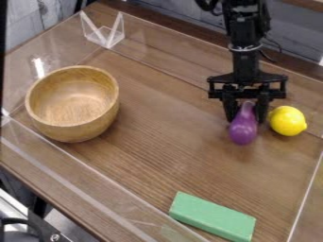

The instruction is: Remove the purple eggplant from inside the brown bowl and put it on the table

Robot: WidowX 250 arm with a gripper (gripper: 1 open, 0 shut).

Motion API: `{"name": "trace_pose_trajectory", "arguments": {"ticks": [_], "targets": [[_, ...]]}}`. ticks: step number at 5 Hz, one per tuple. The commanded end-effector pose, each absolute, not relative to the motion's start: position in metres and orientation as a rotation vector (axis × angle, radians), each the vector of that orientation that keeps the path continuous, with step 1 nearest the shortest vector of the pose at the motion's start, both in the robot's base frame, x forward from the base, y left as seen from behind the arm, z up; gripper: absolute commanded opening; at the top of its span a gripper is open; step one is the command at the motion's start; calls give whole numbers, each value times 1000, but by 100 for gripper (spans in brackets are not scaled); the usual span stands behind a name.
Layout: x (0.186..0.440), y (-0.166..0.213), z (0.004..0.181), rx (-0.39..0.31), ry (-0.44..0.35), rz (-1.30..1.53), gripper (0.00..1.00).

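Observation:
The purple eggplant stands nearly upright at the right side of the table, its lower end at or just above the wood. My gripper comes down from above and is shut on the eggplant's top, black fingers on either side of it. The brown bowl sits empty at the left, far from the gripper.
A yellow lemon lies just right of the eggplant, close to the gripper. A green rectangular block lies near the front edge. Clear acrylic walls border the table.

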State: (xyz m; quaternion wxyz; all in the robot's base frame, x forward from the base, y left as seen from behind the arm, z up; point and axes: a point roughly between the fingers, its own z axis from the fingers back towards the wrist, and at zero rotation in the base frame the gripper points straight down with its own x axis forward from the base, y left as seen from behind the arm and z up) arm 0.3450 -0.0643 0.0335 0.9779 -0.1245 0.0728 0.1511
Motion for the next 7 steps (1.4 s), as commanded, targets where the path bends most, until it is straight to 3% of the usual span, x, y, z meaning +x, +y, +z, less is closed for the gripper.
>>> {"name": "trace_pose_trajectory", "arguments": {"ticks": [1,7], "targets": [[358,-66,50,-263,83,292,0],[364,-66,46,-258,62,287,0]]}}
